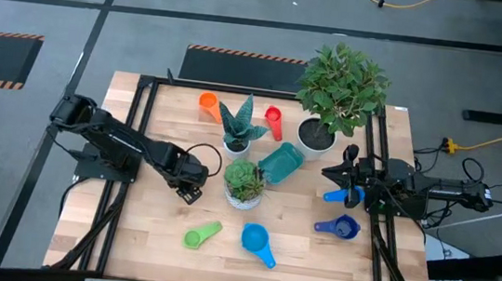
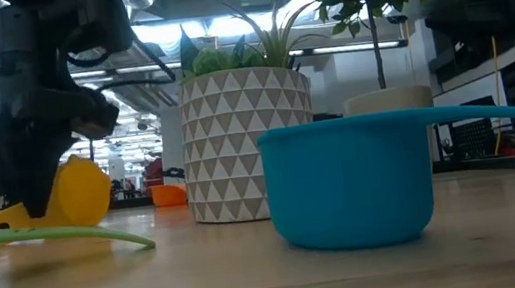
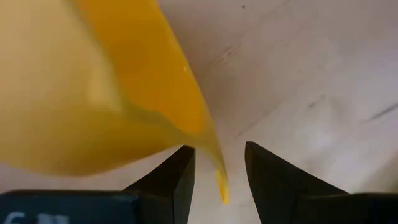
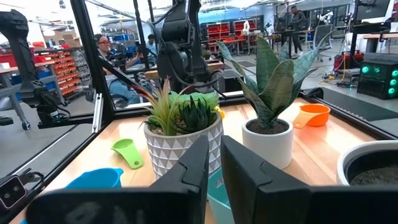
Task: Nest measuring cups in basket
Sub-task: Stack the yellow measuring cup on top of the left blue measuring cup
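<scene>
My left gripper (image 1: 190, 188) hangs over the table's left half, open, beside the succulent pot (image 1: 244, 185). In the left wrist view a thin edge (image 3: 221, 180) of the yellow measuring cup (image 3: 93, 93) runs between its fingers. The low view shows that cup (image 2: 78, 194) tilted under the gripper (image 2: 38, 200), low over the table. The teal basket (image 1: 281, 162) lies tilted between the pots. My right gripper (image 1: 336, 173) is shut, level, just right of the basket, with a blue cup (image 1: 334, 196) beside it. Orange (image 1: 208, 103), red (image 1: 274, 120), green (image 1: 202, 236), light blue (image 1: 259, 244) and dark blue (image 1: 340, 228) cups lie on the table. My left gripper comes from above with one finger on each side of the yellow cup's thin edge (image 3: 217, 171), and a gap shows on both sides of it. One fingertip (image 3: 186, 152) meets the cup's wall in the picture, but I cannot tell whether it touches.
A triangle-patterned succulent pot (image 2: 250, 145), a white pot with a spiky plant (image 1: 238, 134) and a big leafy plant (image 1: 340, 89) crowd the table's middle and far right. A black frame edges the table. People sit in the room beyond (image 4: 106, 46). Bare wood lies at the near left.
</scene>
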You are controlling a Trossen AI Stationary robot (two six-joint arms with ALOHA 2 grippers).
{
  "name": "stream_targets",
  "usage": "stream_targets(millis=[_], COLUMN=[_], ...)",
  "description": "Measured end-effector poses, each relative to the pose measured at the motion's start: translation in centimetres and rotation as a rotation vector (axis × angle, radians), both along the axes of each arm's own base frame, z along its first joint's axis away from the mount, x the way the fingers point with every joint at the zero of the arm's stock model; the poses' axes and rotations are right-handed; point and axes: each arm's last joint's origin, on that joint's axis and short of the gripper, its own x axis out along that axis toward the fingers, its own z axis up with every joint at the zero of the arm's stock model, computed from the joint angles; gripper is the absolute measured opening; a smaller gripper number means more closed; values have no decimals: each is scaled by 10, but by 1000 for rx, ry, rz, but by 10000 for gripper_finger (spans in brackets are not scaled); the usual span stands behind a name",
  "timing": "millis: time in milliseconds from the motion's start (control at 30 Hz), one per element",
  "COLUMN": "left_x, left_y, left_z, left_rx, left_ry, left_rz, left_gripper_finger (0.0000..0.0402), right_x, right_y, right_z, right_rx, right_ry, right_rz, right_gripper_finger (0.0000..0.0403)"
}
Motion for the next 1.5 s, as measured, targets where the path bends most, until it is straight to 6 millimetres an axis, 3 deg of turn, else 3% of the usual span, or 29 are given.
stream_targets(millis=[200, 533, 933, 1167, 1500], left_x=[1, 1, 3, 12, 1], left_y=[-4, -7, -6, -12, -41], left_z=[-9, -9, -6, 21, 92], left_rx=[5, 22, 79, 74, 52], left_ry=[41, 38, 11, -84, -370], left_rz=[-15, -34, -28, -87, -200], left_gripper_finger=[117, 10, 5, 3, 2], right_x=[0, 0, 0, 0, -2], right_y=[0, 0, 0, 0, 0], right_z=[0, 0, 0, 3, 18], right_rx=[0, 0, 0, 55, 99], right_ry=[0, 0, -1, -29, -188], right_rz=[0, 1, 1, 4, 14], right_gripper_finger=[47, 47, 47, 47, 47])
